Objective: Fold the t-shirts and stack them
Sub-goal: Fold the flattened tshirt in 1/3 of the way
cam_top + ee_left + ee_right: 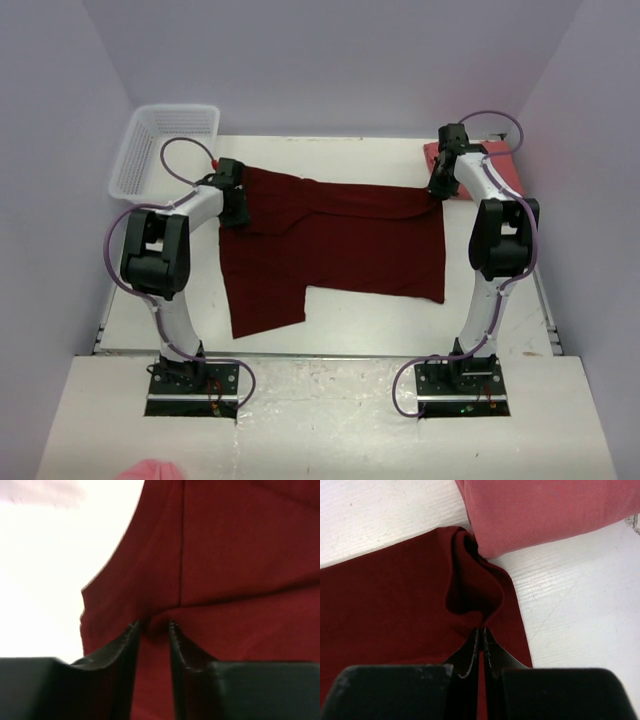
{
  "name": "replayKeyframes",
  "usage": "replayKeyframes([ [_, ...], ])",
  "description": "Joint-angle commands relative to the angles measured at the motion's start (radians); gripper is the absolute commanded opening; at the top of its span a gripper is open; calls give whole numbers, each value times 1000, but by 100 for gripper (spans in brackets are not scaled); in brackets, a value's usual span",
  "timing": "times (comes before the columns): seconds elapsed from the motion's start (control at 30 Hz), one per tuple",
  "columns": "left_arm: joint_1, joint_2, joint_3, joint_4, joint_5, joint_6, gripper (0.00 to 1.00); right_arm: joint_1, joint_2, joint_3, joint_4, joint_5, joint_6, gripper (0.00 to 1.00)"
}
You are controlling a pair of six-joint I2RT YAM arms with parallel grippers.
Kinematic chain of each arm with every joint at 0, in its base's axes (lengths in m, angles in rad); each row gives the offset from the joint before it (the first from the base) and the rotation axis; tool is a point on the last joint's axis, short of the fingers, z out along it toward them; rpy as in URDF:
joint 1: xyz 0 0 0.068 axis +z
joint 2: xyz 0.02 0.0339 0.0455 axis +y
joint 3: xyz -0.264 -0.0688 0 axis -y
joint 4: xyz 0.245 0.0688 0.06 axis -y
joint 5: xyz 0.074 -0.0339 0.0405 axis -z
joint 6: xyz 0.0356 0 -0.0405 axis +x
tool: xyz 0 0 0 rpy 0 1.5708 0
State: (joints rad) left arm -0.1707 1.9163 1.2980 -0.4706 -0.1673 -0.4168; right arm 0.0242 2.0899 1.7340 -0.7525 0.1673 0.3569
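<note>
The dark maroon t-shirt (340, 240) lies spread on the white table, its far edge folded over toward the front. My left gripper (232, 205) is at the shirt's far left corner. In the left wrist view its jaws (152, 625) stand a little apart, with a ridge of maroon cloth (240, 555) between the tips. My right gripper (437, 190) is at the far right corner, and its jaws (481, 629) are pinched shut on a raised fold of maroon cloth (385, 595). The salmon pink t-shirt (500, 165) lies folded at the back right, touching that corner (545, 510).
A white mesh basket (165, 135) stands at the back left, just behind my left arm. Bare table (370, 320) shows in front of the shirt. A bit of pink cloth (150, 470) peeks in at the bottom edge, below the arm bases.
</note>
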Motion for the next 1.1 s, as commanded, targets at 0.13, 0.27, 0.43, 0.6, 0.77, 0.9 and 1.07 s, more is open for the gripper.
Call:
replayKeyframes([
  [0.13, -1, -138, -35, 66, -3, -54, 47, 2, 6, 1, -15, 31, 24, 0],
  [0.27, -1, -187, -28, 69, 12, -63, 48, 3, -5, -36, -15, 34, 39, 0],
  [0.43, -7, -208, 21, 62, 102, -33, 50, 3, -66, -145, 18, 46, 63, 17],
  [0.6, -29, -178, 37, 90, 193, -14, 49, 107, -166, -194, 59, 20, 24, 55],
  [0.77, -30, -106, 81, 115, 244, -11, 32, 292, -68, 26, 16, -314, -7, 55],
  [0.9, -30, -48, 127, 110, 265, 7, 7, 376, 25, 189, 2, -406, 1, 30],
  [1.07, -30, -13, 158, 92, 291, 19, 0, 411, 126, 300, 30, -604, 36, 0],
])
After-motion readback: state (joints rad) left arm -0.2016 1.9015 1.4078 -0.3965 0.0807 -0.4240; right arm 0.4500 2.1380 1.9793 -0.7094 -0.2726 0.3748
